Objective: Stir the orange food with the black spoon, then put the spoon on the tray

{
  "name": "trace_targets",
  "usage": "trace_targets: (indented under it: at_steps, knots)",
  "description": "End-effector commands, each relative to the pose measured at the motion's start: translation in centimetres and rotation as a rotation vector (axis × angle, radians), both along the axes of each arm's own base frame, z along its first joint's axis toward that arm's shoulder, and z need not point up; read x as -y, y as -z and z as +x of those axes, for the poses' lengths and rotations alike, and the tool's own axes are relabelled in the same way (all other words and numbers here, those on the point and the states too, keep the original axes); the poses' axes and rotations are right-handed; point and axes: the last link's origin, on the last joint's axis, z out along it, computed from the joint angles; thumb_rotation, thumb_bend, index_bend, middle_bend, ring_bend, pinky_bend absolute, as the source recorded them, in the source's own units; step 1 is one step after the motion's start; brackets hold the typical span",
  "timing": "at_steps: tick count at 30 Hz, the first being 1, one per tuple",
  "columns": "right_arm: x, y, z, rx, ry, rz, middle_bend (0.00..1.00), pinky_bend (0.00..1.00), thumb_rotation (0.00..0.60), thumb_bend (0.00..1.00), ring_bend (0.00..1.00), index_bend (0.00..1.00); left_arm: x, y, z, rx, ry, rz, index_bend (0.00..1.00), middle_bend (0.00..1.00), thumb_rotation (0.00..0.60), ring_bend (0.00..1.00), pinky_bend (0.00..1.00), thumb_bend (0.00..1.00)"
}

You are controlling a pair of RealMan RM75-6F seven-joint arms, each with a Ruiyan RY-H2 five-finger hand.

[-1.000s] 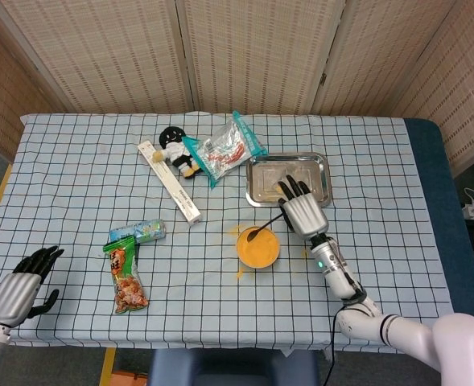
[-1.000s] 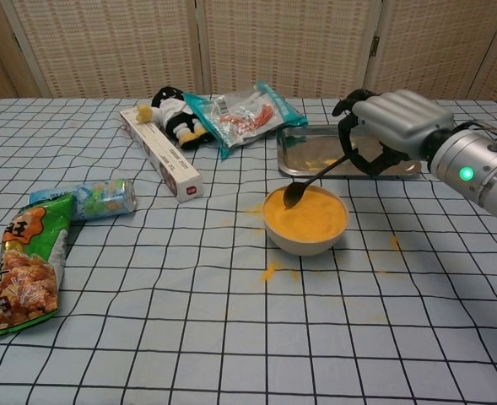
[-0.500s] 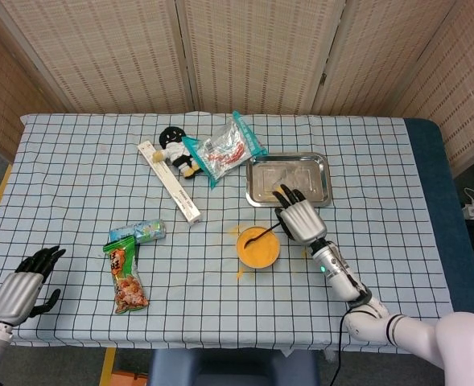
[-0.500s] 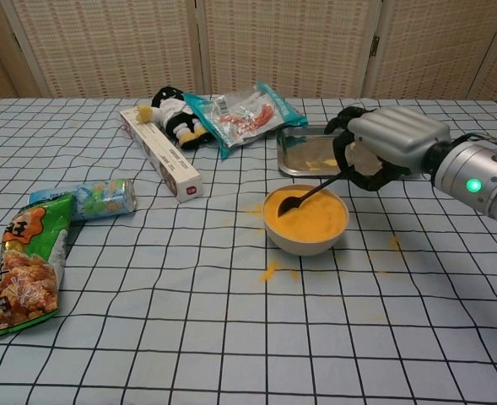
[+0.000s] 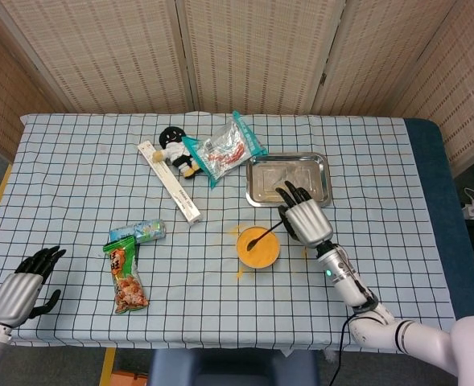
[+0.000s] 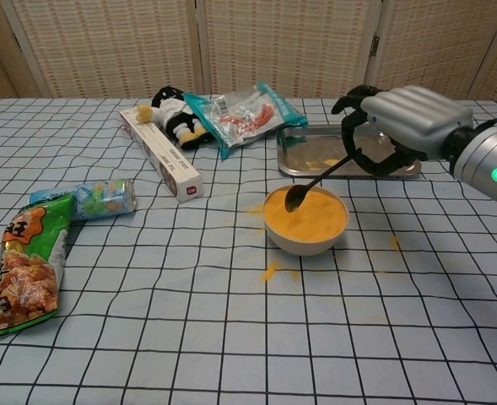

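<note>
A white bowl [image 6: 305,240] of orange food [image 5: 258,248] [image 6: 309,215] stands near the table's middle. My right hand [image 5: 304,219] [image 6: 402,125] grips the handle of the black spoon [image 5: 264,234] [image 6: 316,181], just right of the bowl. The spoon's scoop sits at the left part of the food surface. Behind the bowl lies the metal tray [image 5: 289,180] [image 6: 303,159], with orange smears inside. My left hand [image 5: 19,291] hovers open at the table's front left corner, away from everything.
Orange spills [image 6: 270,271] mark the cloth around the bowl. A long white box [image 5: 170,193], a plush toy [image 5: 175,148] and a clear snack bag [image 5: 224,149] lie at the back. A green snack bag [image 5: 125,277] and a small wrapped pack [image 5: 144,232] lie front left.
My right hand dipped toward the bowl half a second ago and has risen and drawn right again. The spoon's scoop has lifted slightly at the left of the food. The left hand stayed put.
</note>
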Motion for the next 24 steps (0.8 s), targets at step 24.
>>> trace_targets:
  at_steps: [24]
  knots:
    - [7.2,1.3,-0.6,0.083,0.265,-0.159,0.15,0.18,0.600,0.46,0.00,0.88,0.0,0.1,0.0,0.002,0.005,-0.006,0.00,0.00,0.600,0.00,0.14,0.45]
